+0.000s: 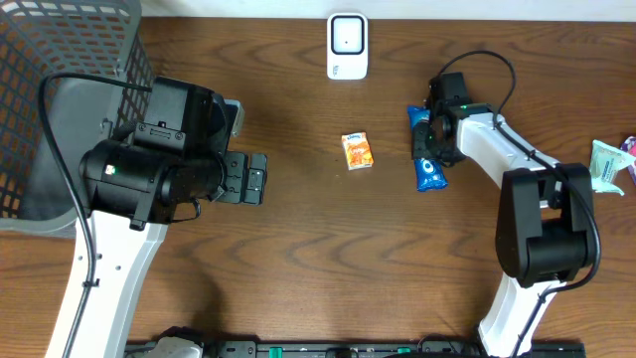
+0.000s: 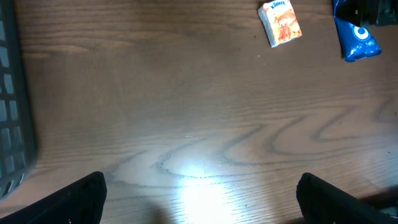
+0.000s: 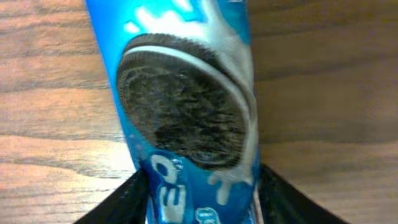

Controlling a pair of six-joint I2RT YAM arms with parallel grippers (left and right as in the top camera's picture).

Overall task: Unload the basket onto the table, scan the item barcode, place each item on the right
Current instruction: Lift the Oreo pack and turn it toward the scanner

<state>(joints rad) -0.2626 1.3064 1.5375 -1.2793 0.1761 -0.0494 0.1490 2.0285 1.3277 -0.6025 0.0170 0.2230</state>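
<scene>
A blue cookie packet point(image 1: 431, 175) with a sandwich cookie printed on it lies at the right of the table. My right gripper point(image 1: 429, 141) is shut on it. In the right wrist view the packet point(image 3: 186, 106) fills the space between the two dark fingers point(image 3: 124, 200), which press on both of its sides. No barcode shows on its visible face. A white scanner point(image 1: 347, 45) stands at the table's far edge. My left gripper point(image 1: 254, 179) hovers open over bare wood at the left, its fingertips point(image 2: 74, 202) wide apart with nothing between them.
A small orange packet point(image 1: 358, 151) lies mid-table, between the two grippers and in front of the scanner. A dark mesh basket point(image 1: 60, 60) stands at the far left. A pale green packet point(image 1: 608, 164) lies at the right edge.
</scene>
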